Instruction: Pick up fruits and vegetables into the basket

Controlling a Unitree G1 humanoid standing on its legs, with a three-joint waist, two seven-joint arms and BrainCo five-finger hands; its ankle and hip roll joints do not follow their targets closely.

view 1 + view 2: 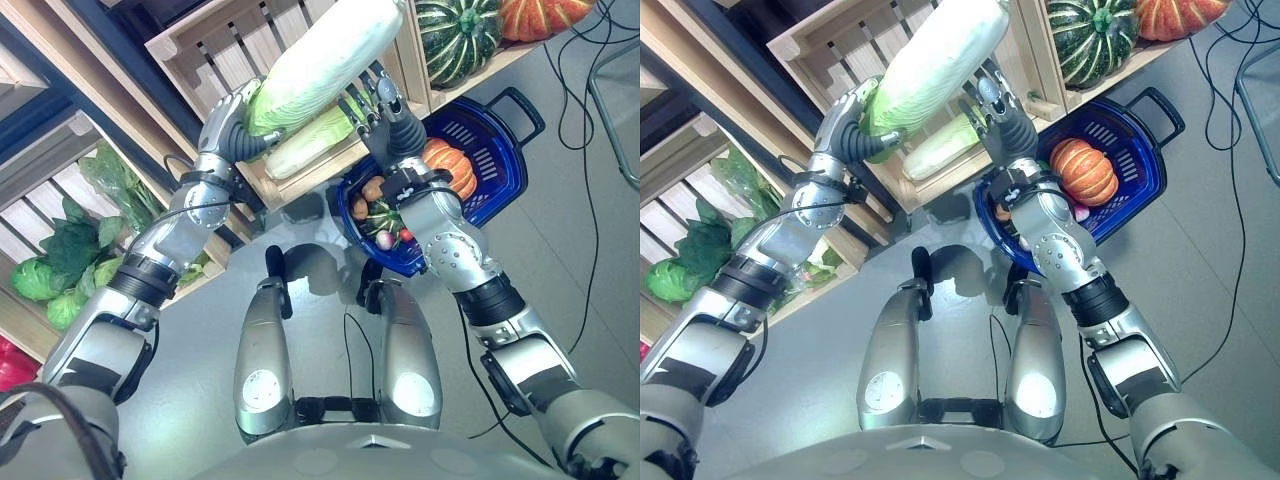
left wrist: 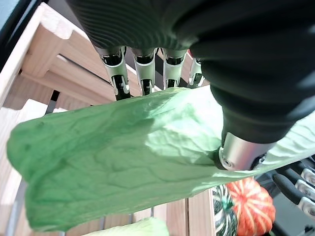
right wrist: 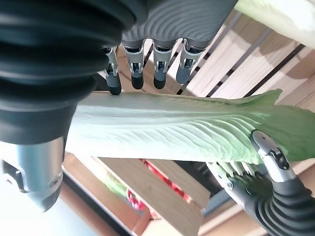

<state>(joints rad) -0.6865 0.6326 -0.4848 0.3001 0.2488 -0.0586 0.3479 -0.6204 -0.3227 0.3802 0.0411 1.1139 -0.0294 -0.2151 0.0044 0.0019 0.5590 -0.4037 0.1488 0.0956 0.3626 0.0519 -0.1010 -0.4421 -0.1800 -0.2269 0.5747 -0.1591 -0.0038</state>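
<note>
Two long pale-green napa cabbages are in play. The larger one (image 1: pixel 330 60) is up in the air, the left hand (image 1: pixel 243 118) curled round its leafy end, fingers on one side and thumb on the other. The second, smaller cabbage (image 1: pixel 310 140) lies along the front edge of the slatted wooden crate shelf (image 1: pixel 210 45); the right hand (image 1: pixel 385 115) reaches to the larger one with its fingers nearly straight beside it, thumb apart, not closed on it.

One dark-blue plastic shopping basket (image 1: pixel 495 150) stands on the grey floor just below that shelf's front edge, black handle folded toward the far side. It holds an orange ribbed pumpkin (image 1: pixel 1083 170), and at its near end a jumble of small vegetables (image 1: pixel 378 212): something orange-brown, something dark green and striped, a small reddish-white piece. The right forearm crosses over the basket's near rim.

Further along the same shelf sit a dark-green striped squash (image 1: pixel 455 35) and an orange pumpkin (image 1: pixel 540 15). On the lower wooden shelf to the left lie a round green cabbage head (image 1: pixel 35 280) and bunches of dark leafy greens (image 1: pixel 75 240).
</note>
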